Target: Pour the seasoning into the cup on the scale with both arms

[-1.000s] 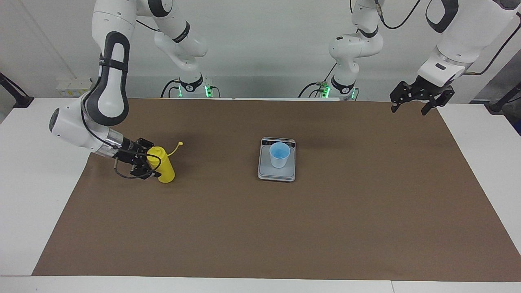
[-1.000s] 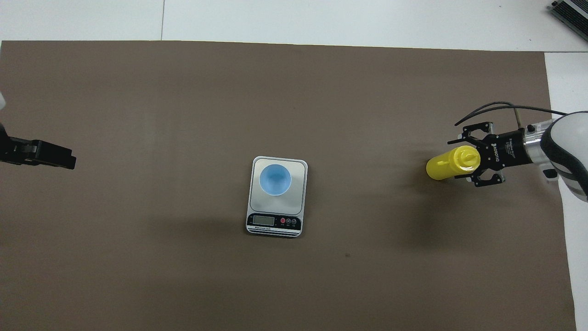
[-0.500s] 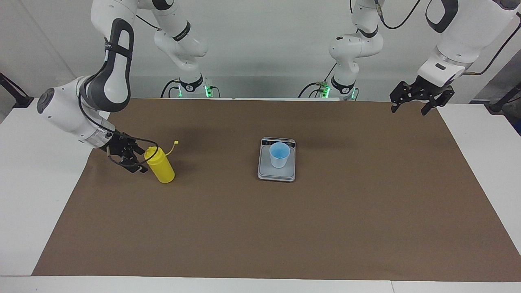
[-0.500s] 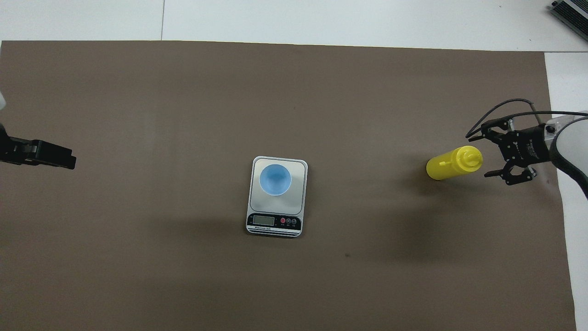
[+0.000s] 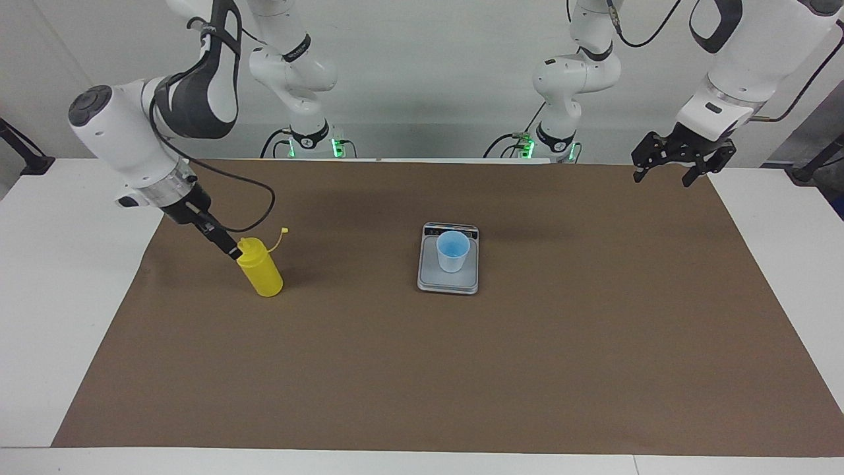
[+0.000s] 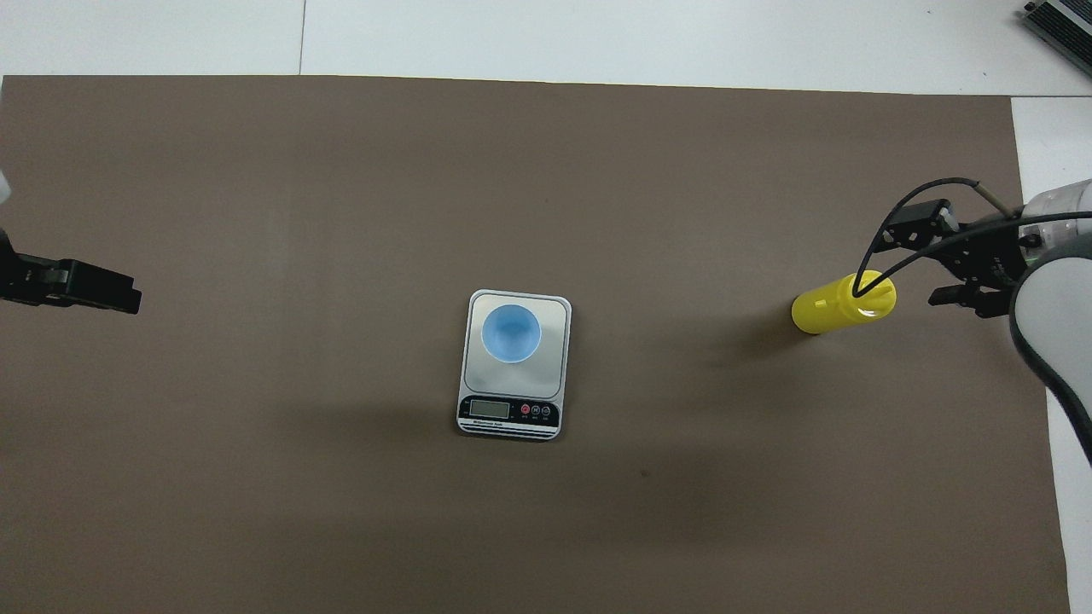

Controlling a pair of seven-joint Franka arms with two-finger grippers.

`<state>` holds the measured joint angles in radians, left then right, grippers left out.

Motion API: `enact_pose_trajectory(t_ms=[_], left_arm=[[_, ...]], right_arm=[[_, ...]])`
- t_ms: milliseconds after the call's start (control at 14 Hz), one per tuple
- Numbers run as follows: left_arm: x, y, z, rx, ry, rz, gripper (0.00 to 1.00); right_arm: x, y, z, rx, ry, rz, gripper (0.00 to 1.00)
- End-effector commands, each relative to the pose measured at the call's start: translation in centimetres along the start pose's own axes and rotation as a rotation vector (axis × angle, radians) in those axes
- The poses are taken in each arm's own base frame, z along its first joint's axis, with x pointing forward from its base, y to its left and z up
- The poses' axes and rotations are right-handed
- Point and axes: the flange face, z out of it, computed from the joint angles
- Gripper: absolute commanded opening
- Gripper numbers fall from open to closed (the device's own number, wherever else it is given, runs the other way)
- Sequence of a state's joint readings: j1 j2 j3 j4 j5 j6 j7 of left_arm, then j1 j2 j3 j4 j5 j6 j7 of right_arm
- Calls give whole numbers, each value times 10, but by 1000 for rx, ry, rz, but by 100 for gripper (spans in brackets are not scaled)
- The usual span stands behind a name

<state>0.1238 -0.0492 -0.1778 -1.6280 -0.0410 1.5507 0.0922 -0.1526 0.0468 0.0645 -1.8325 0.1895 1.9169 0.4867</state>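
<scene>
- We have just let go of the yellow seasoning bottle [image 5: 261, 268]: a second ago our right gripper [image 5: 221, 241] was wrapped around its upper body, and now that gripper has risen and drawn back toward the right arm's end of the table, its fingers spread apart and holding nothing.
- In the facing view the right gripper's tip looks close to the bottle's domed top; whether it touches we cannot tell. From overhead the gripper [image 6: 947, 260] sits off to the side of the bottle [image 6: 840, 303].
- The bottle stands upright on the brown mat [image 5: 422, 369], well apart from the scale [image 5: 448, 260] and toward the right arm's end of the table. Its tethered cap [image 5: 284, 230] hangs open on its strap, so the nozzle is uncovered.
- The scale lies near the middle of the mat, its display strip on the edge nearer to the robots. The light blue cup [image 5: 453, 251] stands on the scale's platform.
- Our left gripper [image 5: 671, 159] waits in the air over the mat's edge at the left arm's end, well apart from the scale, its fingers apart and empty.
- We read the release as the bottle having been set back down, with neither gripper now holding anything. Whether seasoning lies in the cup we cannot make out, so we cannot say if the pour is finished or a fresh grasp is coming.
</scene>
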Motion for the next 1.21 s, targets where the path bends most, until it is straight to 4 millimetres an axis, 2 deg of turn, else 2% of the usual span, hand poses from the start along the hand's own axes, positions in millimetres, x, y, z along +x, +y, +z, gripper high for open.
enact_pose_trajectory(t_ms=[0,286,643,857,1143], left_arm=[[-9,-3,-2,19,-8,-7,100],[-9,-3,-2,19,-8,-7,100],[-9,-3,-2,19,-8,-7,100],[-9,-3,-2,18,-9,-7,100],[-9,-3,-2,19,-8,-7,100]], right_arm=[[-25,-10,-22,-51,42,-134,100],[-50,-38,-40,-105,99,-286,100],[-51,-49,-76,-140,50,-428,100],[-58,-48,-82,-149,30,-431,100],[-63,-44,-76,-175,8,-465,100]])
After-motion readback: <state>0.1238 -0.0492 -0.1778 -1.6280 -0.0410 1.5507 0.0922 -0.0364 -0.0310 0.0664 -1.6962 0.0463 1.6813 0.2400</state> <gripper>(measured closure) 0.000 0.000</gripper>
